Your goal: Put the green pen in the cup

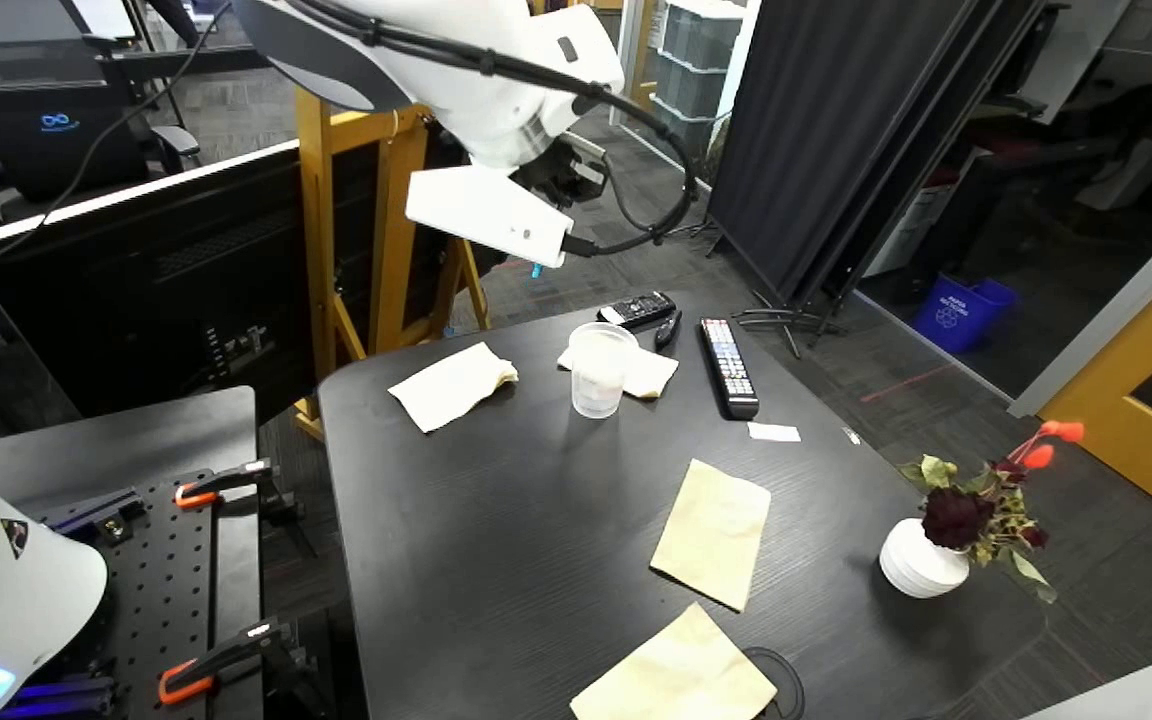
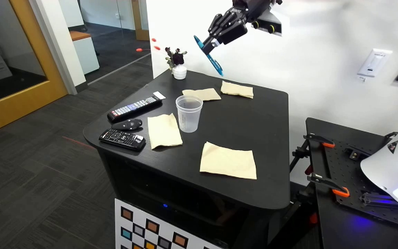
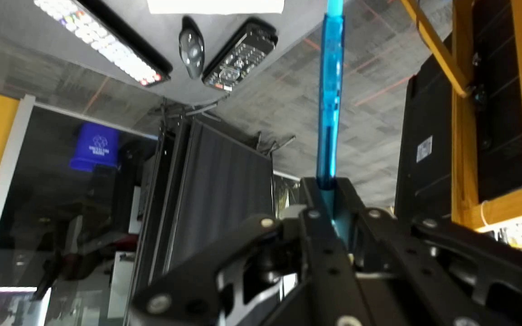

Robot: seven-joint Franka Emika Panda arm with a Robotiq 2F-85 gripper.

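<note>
White lettering on the blue bin (image 1: 963,312), far right in an exterior view, reads "PAPER RECYCLING"; the wrist view has it upside down. A black chair (image 1: 41,160) at far left in an exterior view carries a blue looped logo. Print on the translucent cup (image 2: 189,116) and the wall plate (image 2: 374,63) is too small to read.

The tabletop (image 2: 254,121) bears one cup, upright; one white pot (image 2: 179,72) of flowers (image 2: 178,58); four pale paper sheets (image 2: 228,160); two black remotes (image 2: 135,109) full of buttons; one smaller black handset (image 2: 127,125); and one white slip (image 2: 159,95) by the end of the longer remote. Both exterior views show two orange-tipped clamps (image 2: 327,180) near the robot base (image 2: 397,166).

The hand (image 2: 208,46) is closed on the one blue pen (image 2: 215,64), tilted, off the tabletop and well apart from the cup. In the wrist view both fingers (image 3: 310,194) press its sides; a white bracket (image 1: 486,210) covers much of the hand in an exterior view. A patterned board (image 2: 119,224) below the tabletop's near edge shows only in an exterior view.
</note>
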